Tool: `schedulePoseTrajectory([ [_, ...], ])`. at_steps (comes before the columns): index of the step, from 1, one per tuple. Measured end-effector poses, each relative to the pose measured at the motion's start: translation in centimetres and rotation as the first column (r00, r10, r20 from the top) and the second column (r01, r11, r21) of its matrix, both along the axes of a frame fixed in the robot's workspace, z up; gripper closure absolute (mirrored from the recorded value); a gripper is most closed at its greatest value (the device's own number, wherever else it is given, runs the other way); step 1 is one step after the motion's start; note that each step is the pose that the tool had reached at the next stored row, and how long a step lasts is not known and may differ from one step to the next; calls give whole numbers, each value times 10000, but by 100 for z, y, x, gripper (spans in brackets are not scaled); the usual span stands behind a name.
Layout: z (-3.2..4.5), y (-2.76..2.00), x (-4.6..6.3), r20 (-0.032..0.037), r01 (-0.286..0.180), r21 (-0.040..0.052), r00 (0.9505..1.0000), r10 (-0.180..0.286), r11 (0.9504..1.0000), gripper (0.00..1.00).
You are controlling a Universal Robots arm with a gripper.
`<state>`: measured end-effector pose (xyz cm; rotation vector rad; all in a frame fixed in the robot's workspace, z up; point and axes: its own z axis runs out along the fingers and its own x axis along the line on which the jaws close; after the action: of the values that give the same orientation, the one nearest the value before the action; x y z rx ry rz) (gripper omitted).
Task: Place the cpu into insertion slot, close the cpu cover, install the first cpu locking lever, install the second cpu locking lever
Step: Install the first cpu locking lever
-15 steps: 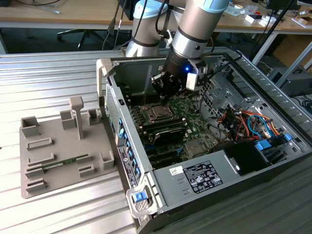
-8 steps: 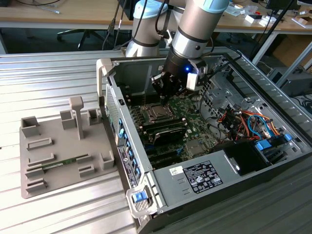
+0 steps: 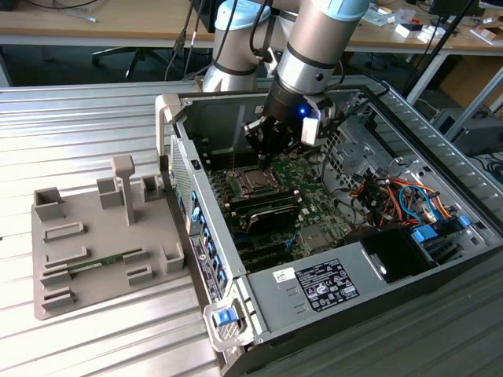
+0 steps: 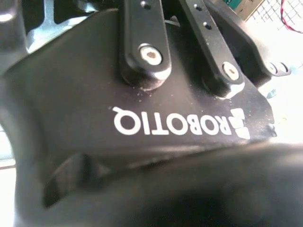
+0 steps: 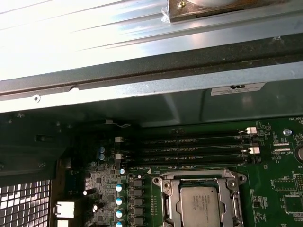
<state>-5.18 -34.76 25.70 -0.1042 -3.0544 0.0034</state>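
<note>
Silvery metal marks the cpu, which lies flat in the insertion slot on the green circuit board, with the cpu cover down around it so that the chip shows through the frame's square window. In the first wrist view the long black memory slots run just beside the socket, towards the grey wall of the computer case. In the exterior view the gripper hangs from the arm inside the open case, its tip just above the socket and close to the cover's far edge. Its jaws are closed, and nothing is visibly held. A grey fixture tray sits on the ribbed metal table at the exterior view's left, close beside the case
</note>
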Motion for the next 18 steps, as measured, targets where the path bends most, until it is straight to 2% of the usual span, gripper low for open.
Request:
schedulePoseTrajectory([
  [18, 0, 0, 0, 0, -365, 59, 9993, 365, 9993, 89],
])
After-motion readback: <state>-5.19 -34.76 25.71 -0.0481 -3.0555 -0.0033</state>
